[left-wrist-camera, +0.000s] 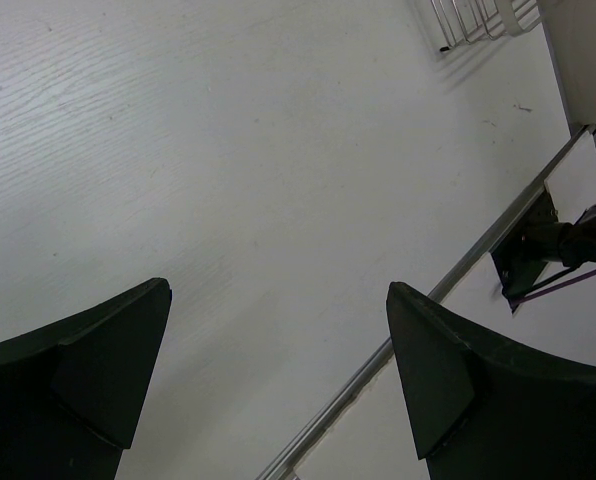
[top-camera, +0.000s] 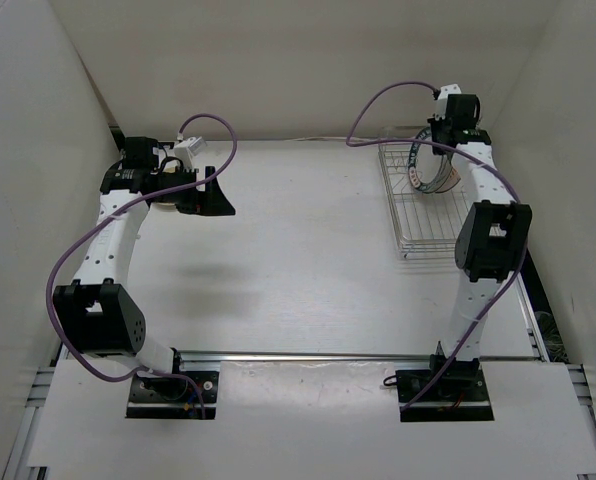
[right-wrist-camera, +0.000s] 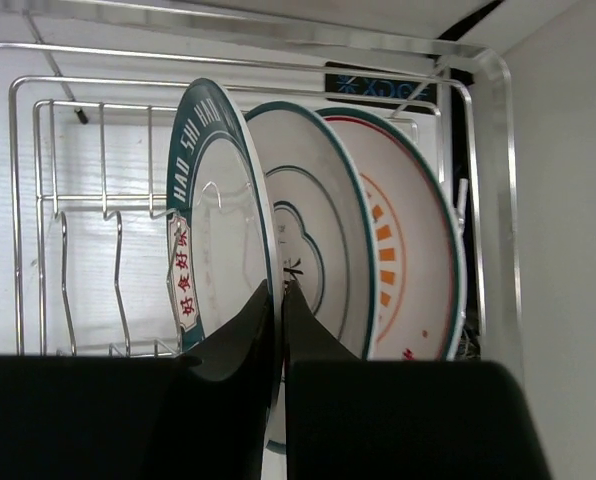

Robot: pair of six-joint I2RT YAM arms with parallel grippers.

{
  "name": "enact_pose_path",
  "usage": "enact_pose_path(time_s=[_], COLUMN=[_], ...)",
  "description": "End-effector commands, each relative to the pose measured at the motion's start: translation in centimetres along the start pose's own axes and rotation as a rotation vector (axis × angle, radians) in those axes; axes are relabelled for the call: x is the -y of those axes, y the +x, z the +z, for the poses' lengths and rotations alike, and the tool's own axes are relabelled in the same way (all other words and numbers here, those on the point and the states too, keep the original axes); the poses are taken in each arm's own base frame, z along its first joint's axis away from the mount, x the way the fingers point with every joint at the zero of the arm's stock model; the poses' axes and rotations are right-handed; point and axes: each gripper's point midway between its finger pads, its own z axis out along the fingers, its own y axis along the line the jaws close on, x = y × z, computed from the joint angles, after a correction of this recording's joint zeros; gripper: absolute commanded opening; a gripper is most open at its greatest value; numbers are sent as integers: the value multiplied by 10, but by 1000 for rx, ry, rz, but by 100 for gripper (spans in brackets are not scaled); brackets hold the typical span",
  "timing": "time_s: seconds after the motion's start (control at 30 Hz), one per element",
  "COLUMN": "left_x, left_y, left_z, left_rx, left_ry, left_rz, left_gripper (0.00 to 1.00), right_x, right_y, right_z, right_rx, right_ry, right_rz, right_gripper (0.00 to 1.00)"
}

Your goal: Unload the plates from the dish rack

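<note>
The silver wire dish rack (top-camera: 418, 215) stands at the far right of the table. Three plates stand upright in its far end (top-camera: 430, 166). In the right wrist view they are a white plate with a dark lettered rim (right-wrist-camera: 213, 230) on the left, a white plate with teal rings (right-wrist-camera: 313, 225) in the middle, and a white plate with orange marks (right-wrist-camera: 408, 260) on the right, all inside the rack (right-wrist-camera: 38, 200). My right gripper (right-wrist-camera: 280, 292) is shut on the rim of the lettered plate, also seen from above (top-camera: 442, 135). My left gripper (left-wrist-camera: 278, 300) is open and empty over the table at the far left (top-camera: 216, 196).
White walls close in the table on the left, back and right; the right wall (top-camera: 578, 180) is close beside the rack. A metal rail (top-camera: 348, 356) runs along the near edge. A corner of the rack (left-wrist-camera: 473, 20) shows in the left wrist view.
</note>
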Motion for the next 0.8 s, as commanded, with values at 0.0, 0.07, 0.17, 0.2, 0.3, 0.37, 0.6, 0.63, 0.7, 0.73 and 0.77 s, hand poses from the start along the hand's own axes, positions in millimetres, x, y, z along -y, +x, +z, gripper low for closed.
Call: enact_pose_path(time_s=[0.0, 0.07, 0.17, 0.2, 0.3, 0.37, 0.6, 0.63, 0.7, 0.73, 0.77], left_x=[10, 12, 18, 17, 20, 22, 36, 41, 43, 46, 50], left_y=[-5, -6, -9, -6, -7, -5, -3, -3, -1, 3, 1], left_z=[-9, -11, -16, -15, -17, -18, -17, -18, -15, -12, -12], left_rx=[28, 35, 50, 44, 51, 52, 53, 55, 51, 40, 47], left_ry=[10, 9, 17, 17, 17, 17, 103, 129, 164, 202, 223], left_rz=[41, 49, 64, 57, 65, 57, 40, 30, 13, -4, -6], left_gripper=[100, 100, 100, 100, 100, 100, 100, 100, 100, 100, 100], right_x=[54, 60, 62, 66, 66, 66, -57, -79, -126, -149, -164], right_y=[-91, -103, -114, -113, -112, -115, -89, -75, -60, -40, -31], right_z=[-66, -83, -105, -108, -124, -142, -190, -199, -228, -231, -237], right_rx=[250, 283, 317, 316, 323, 343, 294, 261, 208, 145, 105], right_ry=[205, 250, 285, 308, 325, 308, -382, -501, -771, -854, -924], right_rz=[65, 75, 84, 89, 81, 80, 144, 158, 224, 241, 263], right_gripper=[0, 0, 0, 0, 0, 0, 0, 0, 0, 0, 0])
